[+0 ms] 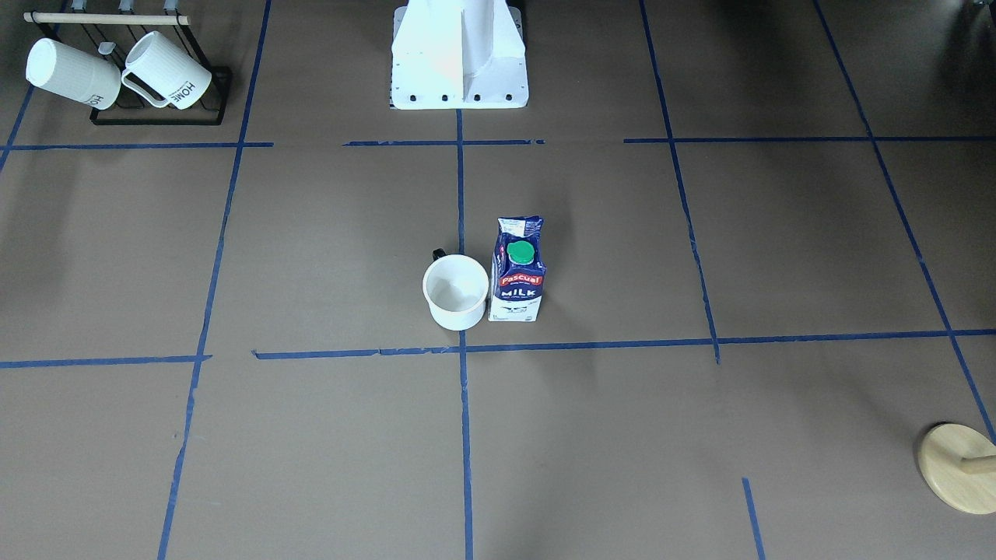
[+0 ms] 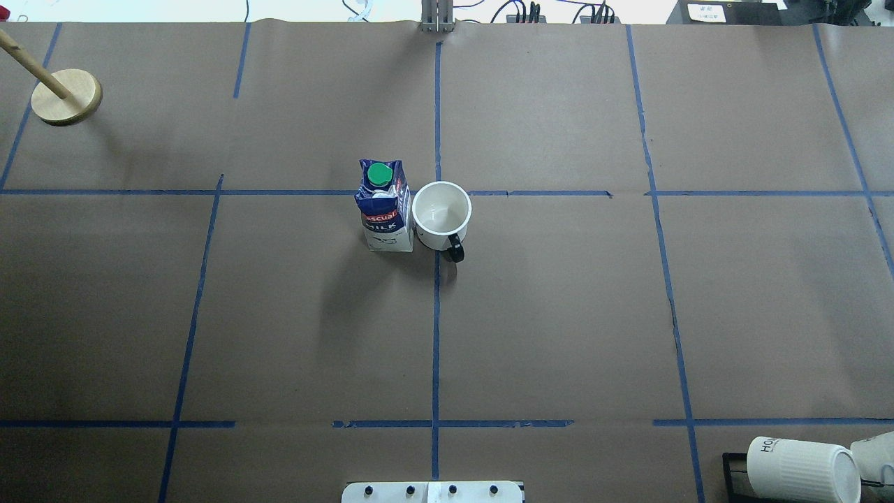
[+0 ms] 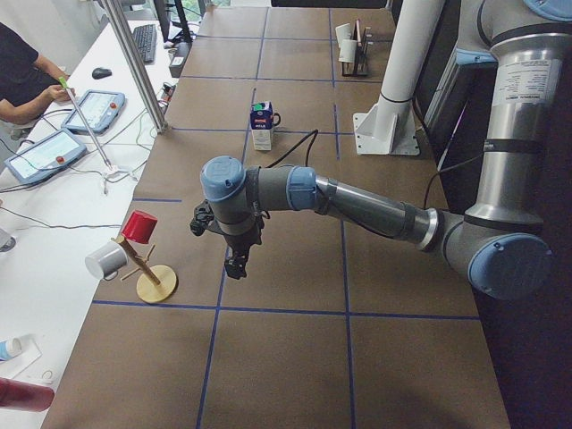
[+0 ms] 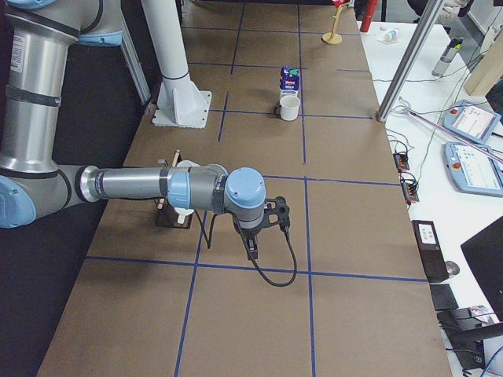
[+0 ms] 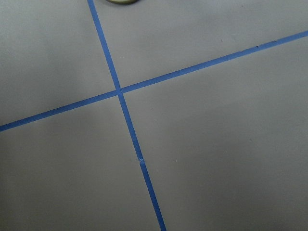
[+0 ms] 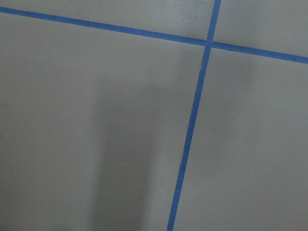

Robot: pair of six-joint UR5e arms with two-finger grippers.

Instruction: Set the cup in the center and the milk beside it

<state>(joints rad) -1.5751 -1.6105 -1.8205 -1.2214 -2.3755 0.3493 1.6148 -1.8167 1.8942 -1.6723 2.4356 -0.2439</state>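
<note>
Front-facing view: the cup [image 1: 456, 292] stands upright just beside the center crossing [image 1: 463, 350], with the milk [image 1: 517, 272] close on its right, so the placing looks done. Side views: the left gripper [image 3: 237, 264] and the right gripper [image 4: 251, 250] hang well apart from both. I cannot tell the state of their fingers.

The smooth white mug [image 1: 455, 292] [image 2: 441, 213] stands upright and empty on the brown desk [image 1: 700, 435], its small black handle turned toward the robot's base. It sits on the middle tape line, just on the robot's side of the crossing of blue tape lines [image 1: 464, 350]. The dark blue gable-top carton [image 1: 517, 280] [image 2: 382, 206] (green round cap, red "Pascual" label, white "MILK") stands upright on the mug's left, taller than the mug and seemingly touching it.
</note>
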